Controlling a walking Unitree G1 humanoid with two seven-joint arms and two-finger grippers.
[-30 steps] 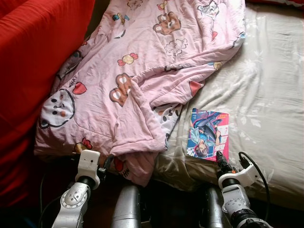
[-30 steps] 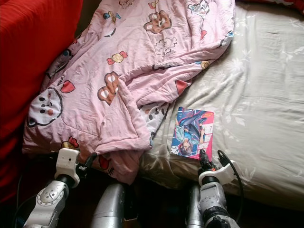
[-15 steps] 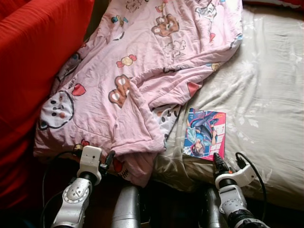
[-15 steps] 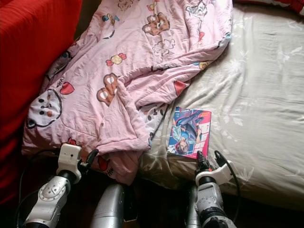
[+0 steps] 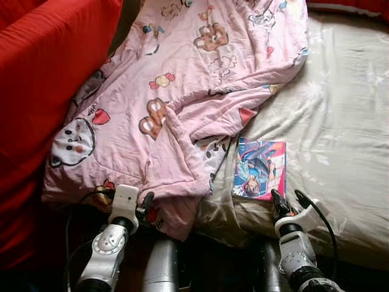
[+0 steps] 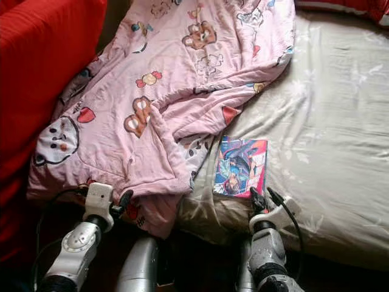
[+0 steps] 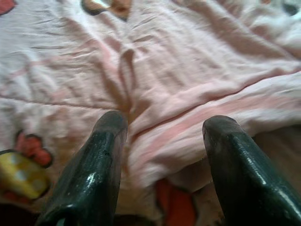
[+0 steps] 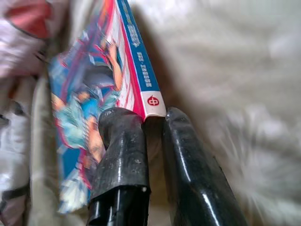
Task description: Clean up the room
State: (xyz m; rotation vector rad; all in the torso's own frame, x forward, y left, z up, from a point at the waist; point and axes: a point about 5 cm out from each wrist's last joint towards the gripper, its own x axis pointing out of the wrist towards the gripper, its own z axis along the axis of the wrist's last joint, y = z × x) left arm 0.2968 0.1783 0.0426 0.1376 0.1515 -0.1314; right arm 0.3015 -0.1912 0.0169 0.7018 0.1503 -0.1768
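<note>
We find very little that can be read. On the spine of the book [image 8: 141, 70], seen in the right wrist view, a blue band carries a line of small white characters, too blurred for us to make out. At the spine's lower end sits a white patch with a small red round emblem [image 8: 153, 100] holding a single character we cannot read with certainty. The book's cover [image 5: 260, 168] shows colourful cartoon artwork; any lettering on it is too small for us to tell. The pink blanket [image 5: 182, 91] bears cartoon pictures, without legible words.
</note>
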